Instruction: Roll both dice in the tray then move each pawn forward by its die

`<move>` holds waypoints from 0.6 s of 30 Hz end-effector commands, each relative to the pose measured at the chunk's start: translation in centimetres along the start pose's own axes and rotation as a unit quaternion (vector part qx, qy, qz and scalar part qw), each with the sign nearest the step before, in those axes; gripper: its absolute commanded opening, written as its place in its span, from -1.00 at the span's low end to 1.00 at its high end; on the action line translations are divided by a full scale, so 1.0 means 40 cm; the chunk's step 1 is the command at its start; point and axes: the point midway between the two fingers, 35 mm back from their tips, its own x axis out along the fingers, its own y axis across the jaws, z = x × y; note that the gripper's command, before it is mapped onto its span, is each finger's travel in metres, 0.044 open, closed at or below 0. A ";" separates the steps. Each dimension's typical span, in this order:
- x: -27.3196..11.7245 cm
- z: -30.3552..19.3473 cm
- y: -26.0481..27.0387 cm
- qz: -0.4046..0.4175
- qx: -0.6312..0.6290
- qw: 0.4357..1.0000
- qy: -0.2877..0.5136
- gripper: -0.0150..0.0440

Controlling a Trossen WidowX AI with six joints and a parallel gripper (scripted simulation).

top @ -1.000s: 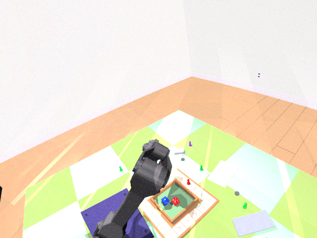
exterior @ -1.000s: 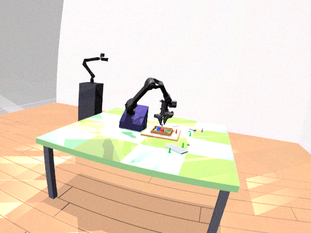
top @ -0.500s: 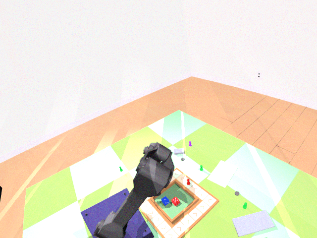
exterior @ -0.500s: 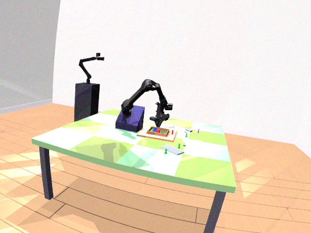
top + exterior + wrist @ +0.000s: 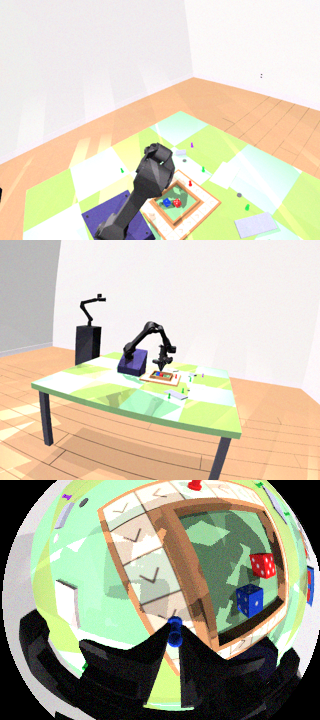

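gripper (image 5: 161,369) (image 5: 176,630) was closed on blue pawn (image 5: 174,632) nr tray (image 5: 197,202) (image 5: 161,378) (image 5: 192,575) w/ both dice in it.

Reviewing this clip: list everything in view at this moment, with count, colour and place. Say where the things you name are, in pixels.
Square wooden-framed board (image 5: 204,208) (image 5: 144,378): one, white with orange edges, on table
Square wooden-walled tray (image 5: 186,215) (image 5: 160,379) (image 5: 192,565): one, brown, green floor, on board
Dotted cube dice: two, red (image 5: 177,203) (image 5: 263,565) and blue (image 5: 166,202) (image 5: 249,600), in tray
Small pawns: red (image 5: 190,183) (image 5: 176,376) on board; blue (image 5: 175,632) between fingertips; one purple, several green on table
Flat slabs: several, pale, on table
Small discs: two, dark, on table
Checkered table: one, green and white
Sloped block: one, purple, under arm
Second arm: one, black, on dark pedestal
Robot arm with gripper (image 5: 160,369) (image 5: 175,625): one, black, above board
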 end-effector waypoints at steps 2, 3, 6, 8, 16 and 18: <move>-0.087 0.009 0.024 0.012 0.003 1.000 -0.004 -0.49; -0.106 0.009 0.025 0.013 0.003 1.000 -0.004 -0.49; -0.167 0.007 0.026 0.013 0.002 1.000 -0.004 -0.49; -0.208 0.004 0.024 0.013 0.002 1.000 -0.004 -0.49; -0.302 -0.007 0.010 0.011 0.003 1.000 -0.004 -0.49; -0.299 -0.008 0.010 0.011 -0.008 1.000 -0.004 -0.49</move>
